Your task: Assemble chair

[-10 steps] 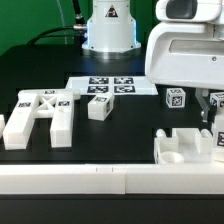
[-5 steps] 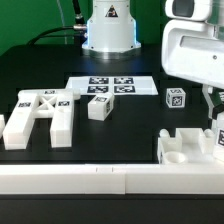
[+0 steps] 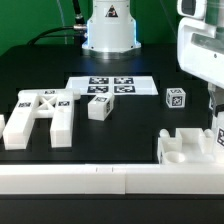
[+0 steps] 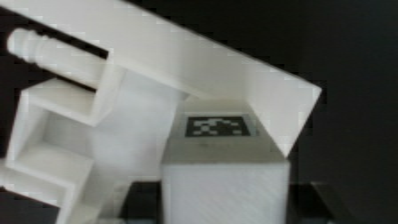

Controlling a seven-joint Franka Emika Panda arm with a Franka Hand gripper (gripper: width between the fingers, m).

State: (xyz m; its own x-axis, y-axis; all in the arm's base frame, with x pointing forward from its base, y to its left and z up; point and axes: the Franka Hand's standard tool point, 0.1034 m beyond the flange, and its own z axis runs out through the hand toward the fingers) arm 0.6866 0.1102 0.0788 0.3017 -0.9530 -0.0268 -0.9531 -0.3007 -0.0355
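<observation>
This is a robotics lab set up as a test rig. A matte black desk (image 3: 140, 118) stands in front of a plain green backdrop (image 3: 30, 20), and the base of a glossy white robot arm (image 3: 108, 30) rises at its far side. The marker board (image 3: 112, 87), printed with black-and-white square tags, lies flat on the desk. The loose white plastic parts (image 3: 40, 115) nearby carry similar tags.
</observation>
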